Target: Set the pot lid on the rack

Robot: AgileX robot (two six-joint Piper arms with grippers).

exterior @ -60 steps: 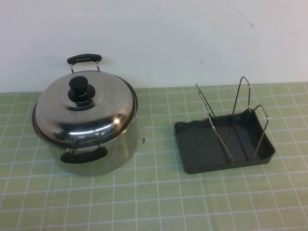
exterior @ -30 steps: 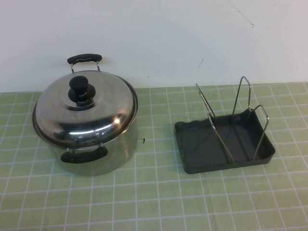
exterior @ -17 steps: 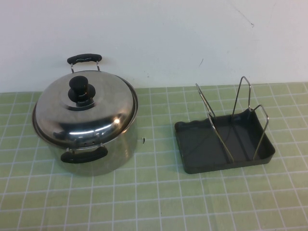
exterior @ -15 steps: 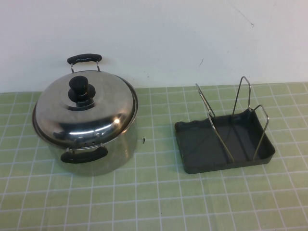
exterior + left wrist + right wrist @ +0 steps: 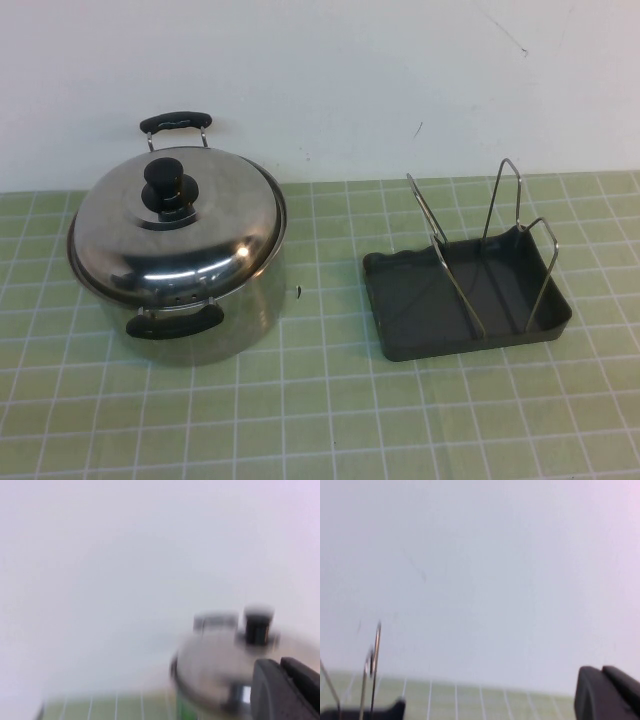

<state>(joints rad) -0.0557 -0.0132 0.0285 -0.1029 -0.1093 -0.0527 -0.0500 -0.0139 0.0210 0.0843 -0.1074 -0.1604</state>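
The pot lid [image 5: 190, 240], shiny steel with a black knob [image 5: 168, 187], sits on the steel pot [image 5: 235, 325] at the left of the table. The rack [image 5: 400, 300], a dark grey tray with upright wire loops, stands empty at the right. Neither gripper shows in the high view. In the left wrist view my left gripper [image 5: 281, 672] is shut and empty, well short of the lid [image 5: 215, 655]. In the right wrist view my right gripper [image 5: 603, 680] is shut and empty, away from the rack's wire loops [image 5: 374, 665].
The table is covered with a green checked mat [image 5: 320, 420]. A white wall [image 5: 330, 70] runs close behind the pot and the rack. The pot's black handles [image 5: 175, 323] stick out at front and back.
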